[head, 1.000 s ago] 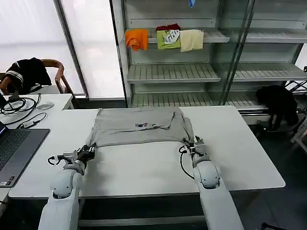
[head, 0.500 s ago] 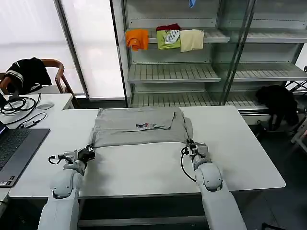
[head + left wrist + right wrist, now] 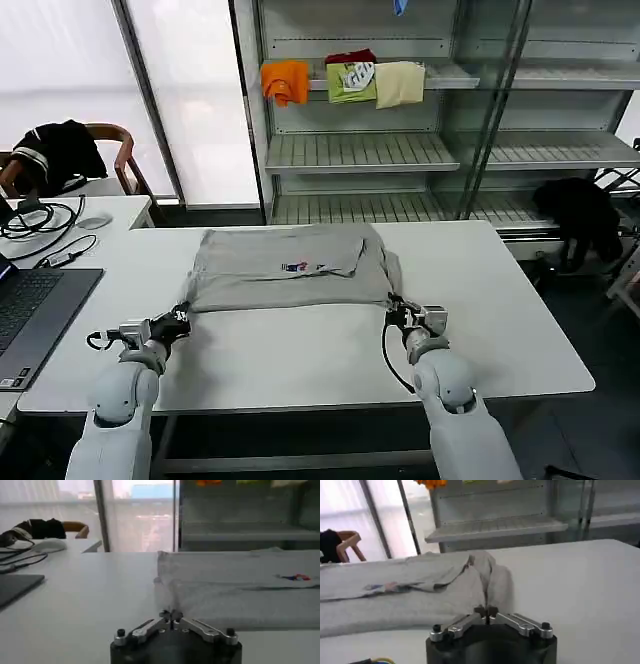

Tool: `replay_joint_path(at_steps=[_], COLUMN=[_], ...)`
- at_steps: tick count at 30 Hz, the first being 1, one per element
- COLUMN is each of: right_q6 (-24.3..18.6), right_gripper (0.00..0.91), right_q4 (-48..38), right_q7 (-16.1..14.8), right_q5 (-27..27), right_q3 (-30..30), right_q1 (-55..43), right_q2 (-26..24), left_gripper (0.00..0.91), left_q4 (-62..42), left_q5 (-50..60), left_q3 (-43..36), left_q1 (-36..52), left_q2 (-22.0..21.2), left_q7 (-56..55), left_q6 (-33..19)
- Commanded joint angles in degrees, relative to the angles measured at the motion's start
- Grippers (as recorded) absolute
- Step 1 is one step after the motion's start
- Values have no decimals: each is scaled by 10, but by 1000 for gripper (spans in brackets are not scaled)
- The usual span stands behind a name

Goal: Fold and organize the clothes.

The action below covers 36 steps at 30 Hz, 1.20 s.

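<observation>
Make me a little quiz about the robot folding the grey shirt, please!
1. True or false: both grippers are pinching the near edge of the grey T-shirt.
2. Where does the T-shirt lie?
A. on the white table
B. on a shelf
C. on the chair
3. Fill in: the left gripper holds the shirt's near ____ corner, and the right gripper holds the other one.

Key
1. True. In each wrist view the fingers meet on the cloth.
2. A
3. left
</observation>
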State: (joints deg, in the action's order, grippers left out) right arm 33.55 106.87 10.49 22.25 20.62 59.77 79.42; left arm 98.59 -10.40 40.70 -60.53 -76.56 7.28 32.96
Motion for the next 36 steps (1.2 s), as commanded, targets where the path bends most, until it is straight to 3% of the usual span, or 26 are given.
replay_joint_path(at_steps=[1,11,21,22,23,24,29,36], right_q6=[0,-1,-1,-1,-1,-1,-3,-9], right_gripper=[0,0,0,0,81,907,907,907], right_q4=[165,222,194,194,195,197,212,244], right_q7=[40,47,35,34,33,29,24,19], right_q5=[53,15,-5,-8,-10,-13,-30,-41], right_q3=[-2,3,-14,-15,-17,-16,-12,3], right_q1=[143,254,278,282,283,286,283,217], right_q2=[-45,-67,-65,-66,-67,-67,-51,28], left_gripper=[0,0,20,131,595,907,907,907], left_q4=[179,252,263,265,267,270,285,285], left_q5=[-82,-154,-156,-154,-152,-151,-140,-134], left_q3=[48,122,106,102,100,98,99,115], left_q1=[-188,-314,-339,-341,-343,-344,-341,-280], left_q2=[-2,-11,-35,-37,-39,-41,-45,-38], left_q7=[6,-20,-47,-53,-56,-57,-72,-38], left_q6=[1,-14,-11,-10,-10,-10,-15,-59])
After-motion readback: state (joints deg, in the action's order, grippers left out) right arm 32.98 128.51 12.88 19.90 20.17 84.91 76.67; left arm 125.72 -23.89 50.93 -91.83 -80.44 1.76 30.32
